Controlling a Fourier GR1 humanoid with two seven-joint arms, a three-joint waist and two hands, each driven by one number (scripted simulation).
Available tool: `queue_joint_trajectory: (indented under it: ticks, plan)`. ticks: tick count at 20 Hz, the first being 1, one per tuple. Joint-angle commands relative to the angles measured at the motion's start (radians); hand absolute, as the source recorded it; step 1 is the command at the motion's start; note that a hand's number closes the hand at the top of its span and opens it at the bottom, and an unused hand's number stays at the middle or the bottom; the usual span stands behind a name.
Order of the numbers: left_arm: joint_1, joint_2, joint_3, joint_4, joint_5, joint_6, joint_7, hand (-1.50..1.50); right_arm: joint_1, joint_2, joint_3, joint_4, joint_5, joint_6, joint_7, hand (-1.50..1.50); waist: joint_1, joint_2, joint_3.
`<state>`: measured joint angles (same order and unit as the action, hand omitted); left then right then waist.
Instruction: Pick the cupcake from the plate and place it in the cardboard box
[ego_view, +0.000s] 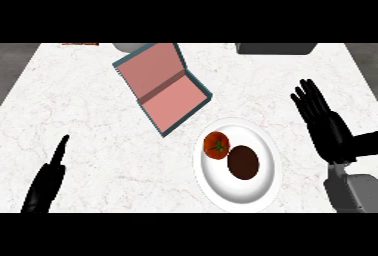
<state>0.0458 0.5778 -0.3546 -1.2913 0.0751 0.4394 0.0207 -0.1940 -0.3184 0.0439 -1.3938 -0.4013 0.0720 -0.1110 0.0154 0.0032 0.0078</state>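
R hand (322, 125) open, fingers straight, right of round white plate (221, 187). I see dark cupcake (243, 162) on it w/ glossy tomato (217, 145). Pink-lined box (163, 87) just beyond. L hand (46, 181) open on marble counter (81, 110).

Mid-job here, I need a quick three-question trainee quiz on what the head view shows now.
1. True or false: the dark brown round cupcake lies on the white round plate.
2. What shares the plate with it? A red tomato; B banana.
3. Fill in: the teal cardboard box with pink inside lies ___ and away from the plate.

Key: 1 true; 2 A; 3 open. Both the right hand and left hand are open, holding nothing.
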Motion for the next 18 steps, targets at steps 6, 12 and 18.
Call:
queue_joint_trajectory:
  ticks: [6, 12, 18]
  plan:
    - [-0.109, 0.088, 0.197, -0.044, 0.026, 0.013, -0.005, 0.0, 0.205, 0.148, 0.103, -0.193, 0.196, -0.263, -0.044, -1.5, -0.03, -0.01, -0.009]
    - [-0.082, 0.054, 0.177, -0.033, 0.063, -0.04, -0.018, 0.0, 0.399, 0.083, 0.233, -0.068, 0.536, -0.406, -0.284, -1.5, -0.034, -0.006, -0.007]
    - [-0.162, 0.081, 0.232, -0.016, 0.058, -0.127, 0.043, 0.0, 0.382, 0.071, 0.176, 0.011, 0.472, -0.296, -0.564, -1.5, -0.02, -0.003, -0.007]
